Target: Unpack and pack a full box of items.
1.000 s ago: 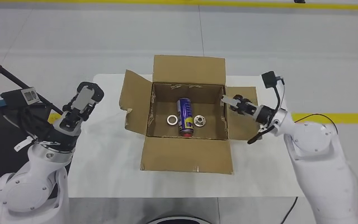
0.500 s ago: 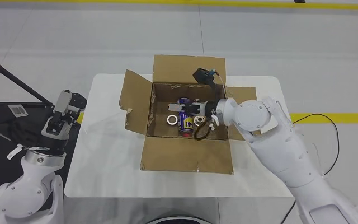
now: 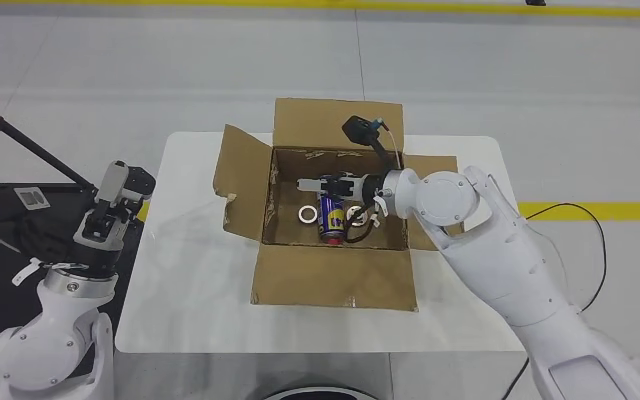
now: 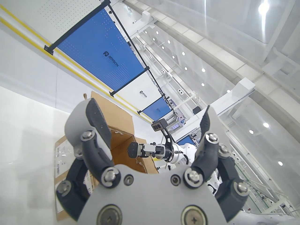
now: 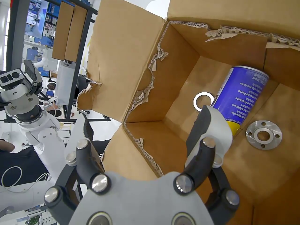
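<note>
An open cardboard box (image 3: pixel 330 278) stands in the middle of the white table (image 3: pixel 190 300). On its floor lie a blue spray can (image 3: pixel 331 220), a white ring (image 3: pixel 306 214) beside it and a metal flange (image 3: pixel 357 214) on the can's other side. My right gripper (image 3: pixel 306 185) is open above the box, over the can's far end, gripping nothing. The right wrist view shows the can (image 5: pixel 241 94), ring (image 5: pixel 203 101) and flange (image 5: pixel 263 135) past one fingertip (image 5: pixel 206 118). My left gripper (image 3: pixel 122 185) is open beyond the table's left edge, tilted upward and empty.
All the box's flaps are folded outward, with torn edges at the left flap (image 3: pixel 240 190). The left wrist view looks across to the box (image 4: pixel 121 122) and the right gripper (image 4: pixel 134 149). Bare table lies left of and in front of the box.
The right arm swung from the box's right side in over its inside and then edged further left. The left arm drew back to the left, off the table edge.
</note>
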